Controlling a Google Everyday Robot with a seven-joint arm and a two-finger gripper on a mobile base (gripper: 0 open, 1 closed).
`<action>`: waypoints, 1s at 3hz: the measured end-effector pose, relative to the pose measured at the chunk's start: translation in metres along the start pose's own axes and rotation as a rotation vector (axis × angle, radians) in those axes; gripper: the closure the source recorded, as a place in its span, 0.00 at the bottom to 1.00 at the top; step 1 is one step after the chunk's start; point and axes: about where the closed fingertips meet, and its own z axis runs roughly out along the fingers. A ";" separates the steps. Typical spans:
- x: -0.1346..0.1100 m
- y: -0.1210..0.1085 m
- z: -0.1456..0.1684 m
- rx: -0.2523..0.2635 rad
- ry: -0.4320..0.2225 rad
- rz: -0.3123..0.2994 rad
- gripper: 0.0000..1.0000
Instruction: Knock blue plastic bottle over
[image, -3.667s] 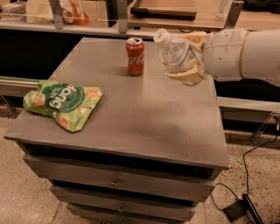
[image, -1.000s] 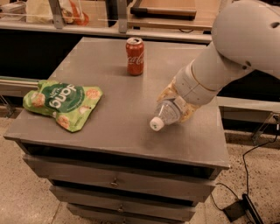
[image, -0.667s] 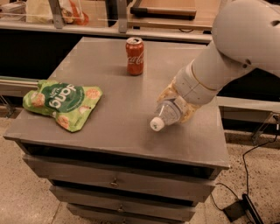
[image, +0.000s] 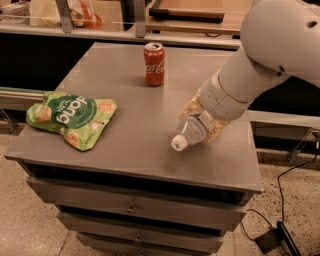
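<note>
The blue plastic bottle (image: 190, 132) is tipped over, its white cap (image: 177, 143) pointing to the front left and down close to the grey table top (image: 135, 120). My gripper (image: 204, 120) is at the table's right side, with tan fingers (image: 192, 106) around the bottle's body. The white arm (image: 260, 60) comes in from the upper right and hides the bottle's base.
A red Coca-Cola can (image: 154, 64) stands upright at the back middle of the table. A green snack bag (image: 72, 117) lies at the front left. The table's right edge is just beyond the gripper. A counter with clutter runs behind the table.
The bottle went from held up in the air near the can to tipped low over the table's right front. In the last second my gripper has been opening.
</note>
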 end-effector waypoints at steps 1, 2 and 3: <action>-0.002 0.002 0.000 -0.004 -0.011 0.005 0.22; -0.004 0.002 0.000 -0.003 -0.028 0.007 0.00; -0.003 0.001 -0.001 0.002 -0.030 0.010 0.00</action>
